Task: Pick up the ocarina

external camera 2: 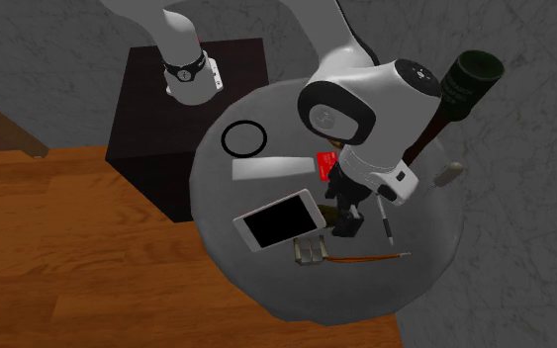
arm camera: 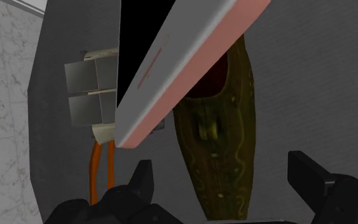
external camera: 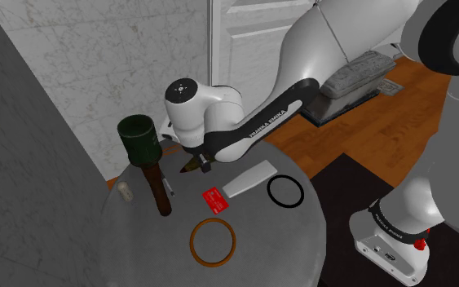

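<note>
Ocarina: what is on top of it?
A white flat phone with a black screen covers the olive-brown patterned ocarina's far end, hiding that tip. Its near body shows bare between the fingers of the open gripper.

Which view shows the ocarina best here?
The wrist view: the olive-brown ocarina lies inside the open gripper, its far end overlapped by a white phone. The shoulder view shows just a brownish tip under the gripper; in the second exterior view the gripper hides it.

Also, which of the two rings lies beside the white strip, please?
The black ring, beside the white strip; the brown ring lies apart, past the red card.
</note>
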Tool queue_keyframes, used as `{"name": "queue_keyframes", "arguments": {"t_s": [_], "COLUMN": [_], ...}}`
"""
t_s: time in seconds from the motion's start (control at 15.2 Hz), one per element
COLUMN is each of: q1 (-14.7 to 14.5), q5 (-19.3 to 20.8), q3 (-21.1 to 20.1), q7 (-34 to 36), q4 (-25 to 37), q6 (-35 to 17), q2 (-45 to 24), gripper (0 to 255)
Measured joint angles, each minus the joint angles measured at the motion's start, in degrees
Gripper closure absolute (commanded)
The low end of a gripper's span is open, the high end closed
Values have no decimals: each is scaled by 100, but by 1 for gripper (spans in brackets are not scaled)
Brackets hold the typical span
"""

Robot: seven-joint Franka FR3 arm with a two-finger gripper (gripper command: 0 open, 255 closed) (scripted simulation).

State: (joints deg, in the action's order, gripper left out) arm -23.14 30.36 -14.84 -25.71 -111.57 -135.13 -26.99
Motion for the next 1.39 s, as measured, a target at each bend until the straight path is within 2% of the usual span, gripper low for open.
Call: {"name": "queue_keyframes", "arguments": {"t_s": [0.07,0.73,1.39], "q1": [-4,-9,91], "q5": [15,29,-279], "q3": [8,10,-137], "q7": [14,25,-281], "q4": [-6,-10,66], "q6": [-24,-54,421], "q2": [-20,-33,408], "gripper": [255,255,255]}}
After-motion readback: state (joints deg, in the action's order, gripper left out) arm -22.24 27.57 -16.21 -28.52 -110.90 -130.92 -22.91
